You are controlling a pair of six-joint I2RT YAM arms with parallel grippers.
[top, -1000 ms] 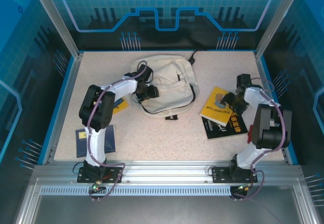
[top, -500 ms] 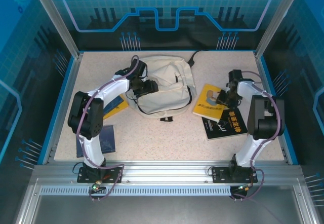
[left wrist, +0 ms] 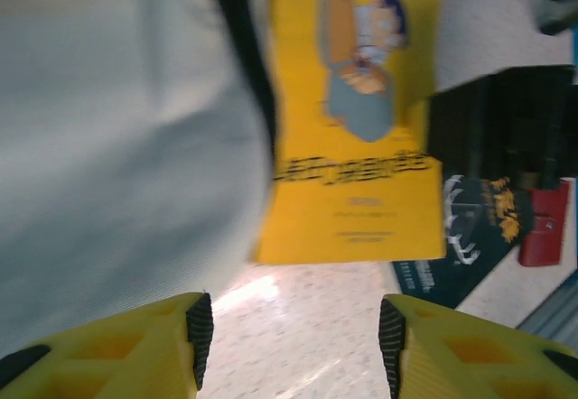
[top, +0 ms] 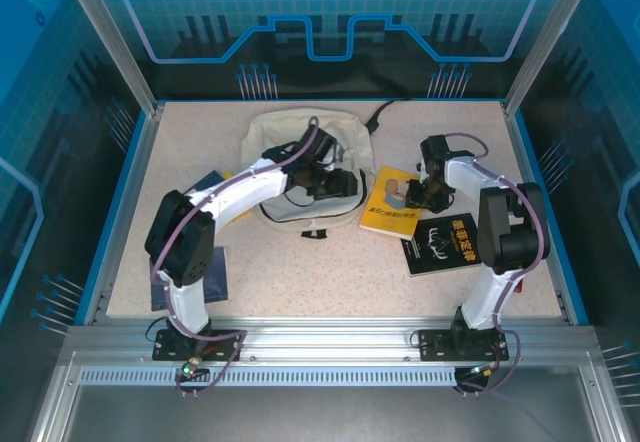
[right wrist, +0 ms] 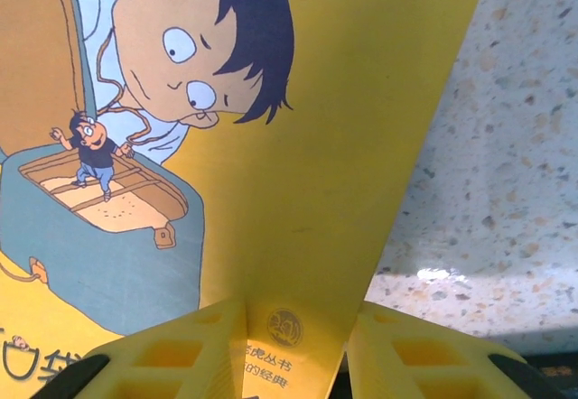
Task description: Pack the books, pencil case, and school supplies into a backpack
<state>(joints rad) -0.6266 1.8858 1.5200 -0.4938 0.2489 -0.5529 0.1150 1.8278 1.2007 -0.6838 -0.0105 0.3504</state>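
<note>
The cream backpack (top: 285, 142) lies bunched at the back middle of the table and shows as pale fabric (left wrist: 117, 137) in the left wrist view. My left gripper (top: 345, 184) hangs at its right edge. That gripper (left wrist: 293, 331) is open, with only bare table between its fingers. A yellow book (top: 393, 202) with a cartoon cover lies just right of the backpack. My right gripper (top: 418, 195) is at its far right corner. In the right wrist view that gripper (right wrist: 298, 327) is partly open over the corner of the yellow book (right wrist: 298, 146). A black book (top: 445, 244) lies nearer, to the right.
A dark blue flat item (top: 160, 284) lies near the left arm's base. A black strap end (top: 380, 114) pokes out behind the backpack. The blue rim (top: 125, 202) bounds the table. A red object (left wrist: 542, 227) sits beyond the black book (left wrist: 470, 227).
My left arm has swung right across the backpack, which has bunched up and shifted. My right gripper has partly closed over the yellow book and drawn it left, off the black book.
</note>
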